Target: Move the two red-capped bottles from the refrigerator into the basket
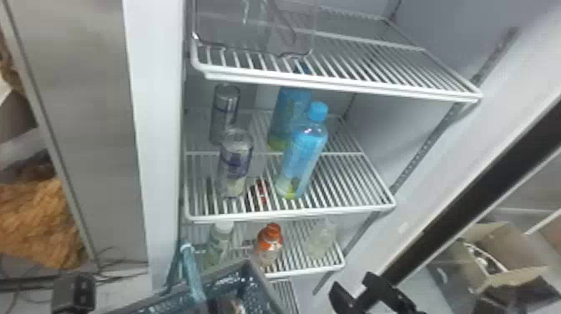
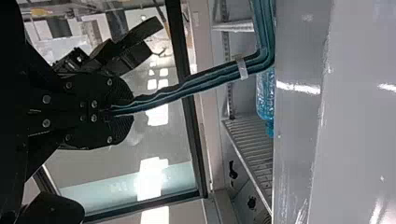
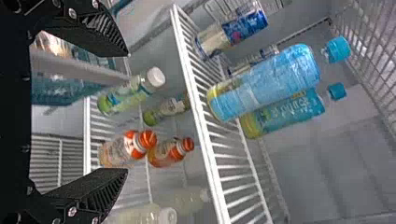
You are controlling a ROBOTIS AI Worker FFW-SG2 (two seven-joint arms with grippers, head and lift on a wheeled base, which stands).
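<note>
Together, the two red-capped bottles (image 3: 128,148) stand on a lower refrigerator shelf (image 1: 307,271), between white-capped bottles (image 3: 135,91) and pale bottles (image 1: 322,240). The right gripper (image 1: 352,284) faces them, fingers spread. Near that shelf is the basket (image 1: 261,284), its handle (image 1: 192,269) pinched by the left gripper (image 1: 74,292).

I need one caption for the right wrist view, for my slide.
Open right gripper facing two red-capped bottles on a refrigerator shelf, one level below the blue bottles.
</note>
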